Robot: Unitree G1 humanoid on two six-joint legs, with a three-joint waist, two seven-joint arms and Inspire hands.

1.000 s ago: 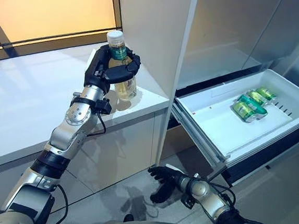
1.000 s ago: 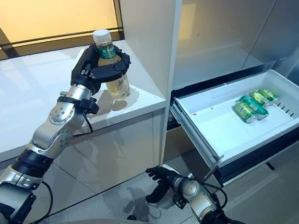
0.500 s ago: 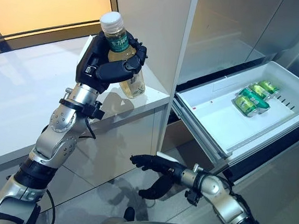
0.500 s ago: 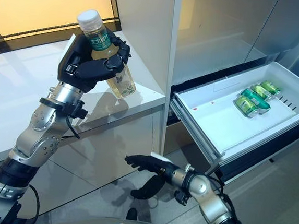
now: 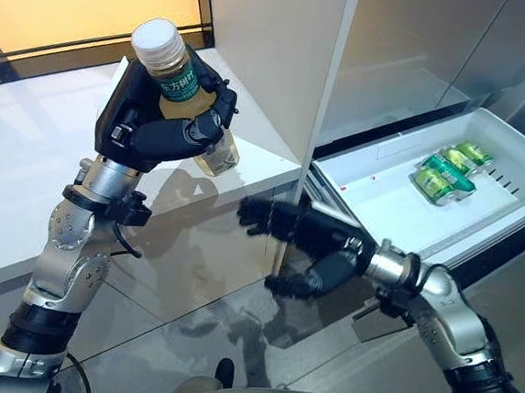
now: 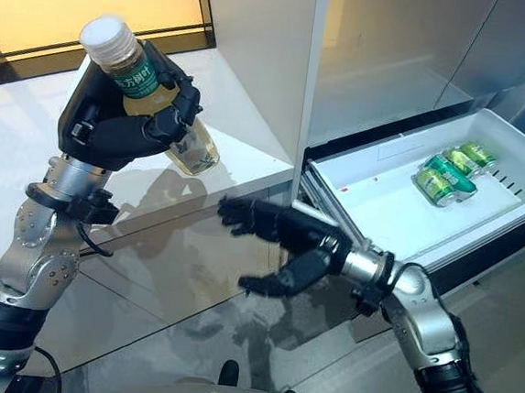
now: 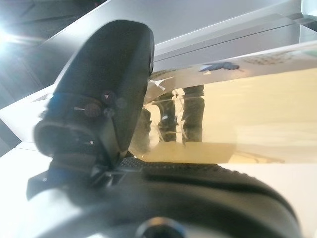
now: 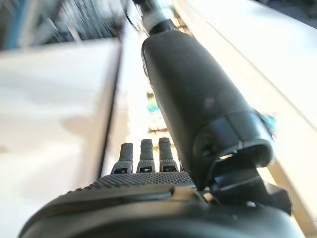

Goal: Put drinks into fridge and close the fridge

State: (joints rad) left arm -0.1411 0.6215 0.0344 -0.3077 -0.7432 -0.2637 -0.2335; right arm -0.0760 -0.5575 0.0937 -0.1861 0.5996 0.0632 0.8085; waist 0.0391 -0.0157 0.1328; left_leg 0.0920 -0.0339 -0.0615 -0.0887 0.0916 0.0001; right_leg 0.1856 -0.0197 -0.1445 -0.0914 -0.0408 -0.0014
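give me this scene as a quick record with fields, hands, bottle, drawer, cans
left hand: curled round the bottle, held up above the white counter
bottle: white cap, green label, pale yellow drink, tilted
right hand: open, empty, fingers spread, raised below and right of the bottle
fridge drawer: pulled out, white
cans: green, lying on their sides at the drawer's far end

Bottle point(image 5: 186, 107) middle — behind left hand point(image 5: 153, 132)
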